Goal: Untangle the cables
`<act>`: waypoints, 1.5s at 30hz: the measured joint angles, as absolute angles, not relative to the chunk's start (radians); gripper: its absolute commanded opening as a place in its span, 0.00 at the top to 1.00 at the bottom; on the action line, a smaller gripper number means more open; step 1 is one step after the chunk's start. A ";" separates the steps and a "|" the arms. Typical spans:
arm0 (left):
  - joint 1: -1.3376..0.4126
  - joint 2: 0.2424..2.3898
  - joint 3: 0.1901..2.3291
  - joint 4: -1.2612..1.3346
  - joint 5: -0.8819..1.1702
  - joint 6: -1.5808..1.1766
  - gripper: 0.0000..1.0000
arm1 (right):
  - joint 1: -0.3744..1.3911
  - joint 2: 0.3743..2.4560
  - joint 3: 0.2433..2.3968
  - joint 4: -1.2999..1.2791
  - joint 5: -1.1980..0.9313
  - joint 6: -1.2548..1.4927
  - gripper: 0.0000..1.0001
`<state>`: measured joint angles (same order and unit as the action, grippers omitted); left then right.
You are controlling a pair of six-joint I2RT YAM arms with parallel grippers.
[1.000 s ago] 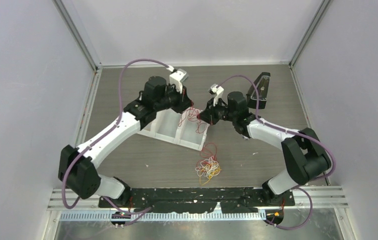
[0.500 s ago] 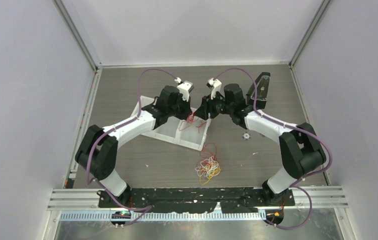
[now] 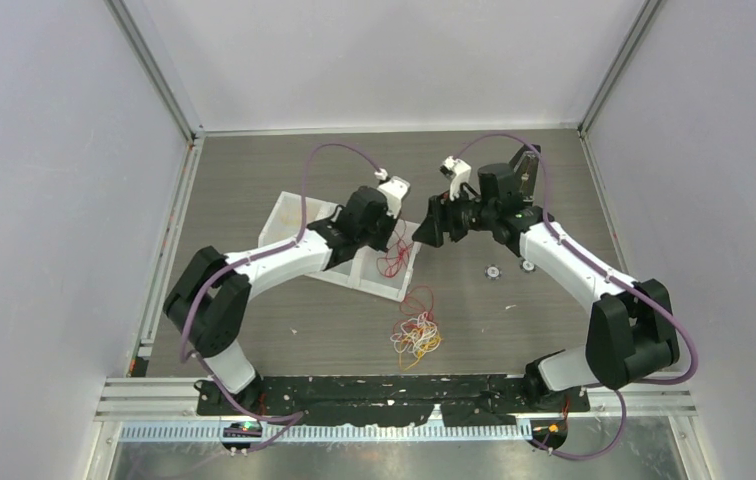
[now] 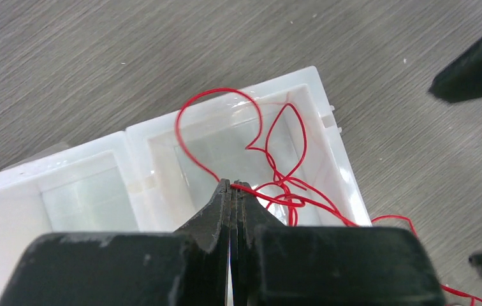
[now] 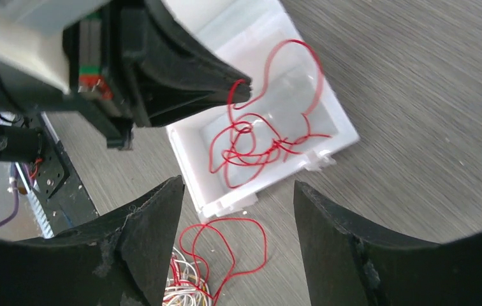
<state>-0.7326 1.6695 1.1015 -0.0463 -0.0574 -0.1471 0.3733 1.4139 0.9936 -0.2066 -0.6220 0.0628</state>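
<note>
My left gripper (image 4: 232,185) is shut on one red cable (image 4: 281,191), whose loops hang into the right-hand compartment of a white divided tray (image 4: 124,135). In the top view this gripper (image 3: 390,238) sits over the tray (image 3: 294,215). My right gripper (image 5: 238,185) is open with nothing between its fingers. It hovers just right of the tray (image 5: 348,132), facing the left gripper (image 5: 241,86) and the red cable (image 5: 245,143). The remaining cables, red, white and yellow, lie as a tangle (image 3: 416,335) on the table in front of the tray. A red loop (image 5: 264,245) reaches out of that tangle (image 5: 184,293).
A black stand (image 3: 524,170) is at the back right, behind the right arm. Two small round parts (image 3: 492,271) (image 3: 527,265) lie on the table under the right forearm. Enclosure walls close in the left, right and back sides.
My right gripper has opened and let go of the red cable, then drawn back to the right. My left gripper has lowered the red cable over the tray's right compartment.
</note>
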 measured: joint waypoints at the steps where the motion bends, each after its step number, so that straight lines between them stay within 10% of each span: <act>1: -0.743 1.679 1.108 -0.053 -0.075 -0.140 0.95 | 0.356 1.411 0.989 -0.214 -0.622 0.067 0.30; 6: -0.770 1.750 1.176 -0.140 -0.123 -0.116 0.50 | 0.309 1.409 0.962 -0.262 -0.607 0.105 0.30; 12: -0.761 1.624 1.159 -0.238 -0.042 -0.123 0.25 | 0.321 1.435 0.957 -0.278 -0.574 0.196 0.30; 21: -0.719 1.364 1.183 -0.338 0.121 -0.132 0.25 | 0.397 1.520 0.924 -0.176 -0.524 0.331 0.43; 32: -0.572 1.189 1.006 -0.423 0.148 -0.148 0.26 | 0.408 1.682 0.975 -0.068 -0.536 0.502 0.94; 45: -0.502 1.258 0.904 -0.403 0.143 -0.126 0.25 | 0.287 1.814 1.135 -0.069 -0.456 0.480 0.95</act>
